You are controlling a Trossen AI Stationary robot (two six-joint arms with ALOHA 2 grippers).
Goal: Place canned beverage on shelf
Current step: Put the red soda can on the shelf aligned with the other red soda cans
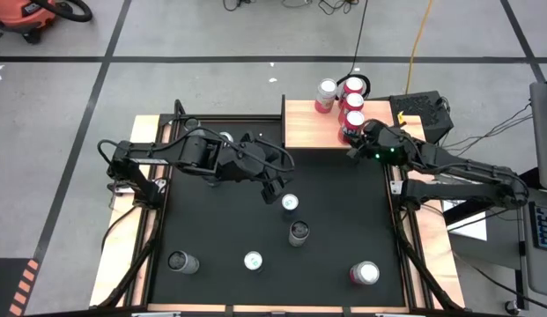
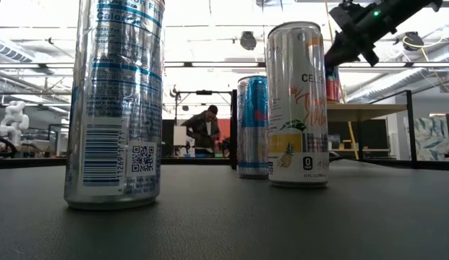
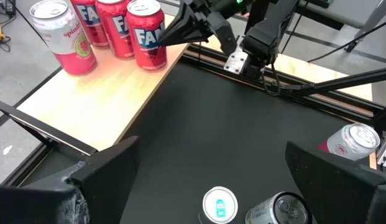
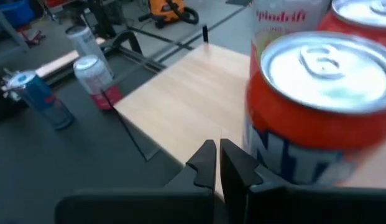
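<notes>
The light-wood shelf (image 1: 308,125) stands at the table's far edge. On its right part stand a pink-and-white can (image 1: 326,95) and three red cans (image 1: 353,104) in a row. My right gripper (image 1: 354,148) is shut, its tips at the shelf's near edge, right beside the nearest red can (image 4: 317,118), also seen in the left wrist view (image 3: 147,34). My left gripper (image 3: 211,180) hangs open over mid-table, above a blue-topped can (image 1: 291,203) that stands on the black mat, touching nothing. My right gripper's shut fingers (image 4: 233,165) slant down toward the far-left, alongside the lower wall (image 4: 261,149) of the nearest red can. That can stands upright on the shelf. I cannot tell whether the fingers touch it or stand a hair apart.
Several loose cans stand on the black mat: a dark one (image 1: 299,232), a silver one (image 1: 253,261), another at the near left (image 1: 182,261), and a pink one (image 1: 365,274) at the near right. The shelf's left quarter (image 1: 299,119) is bare wood.
</notes>
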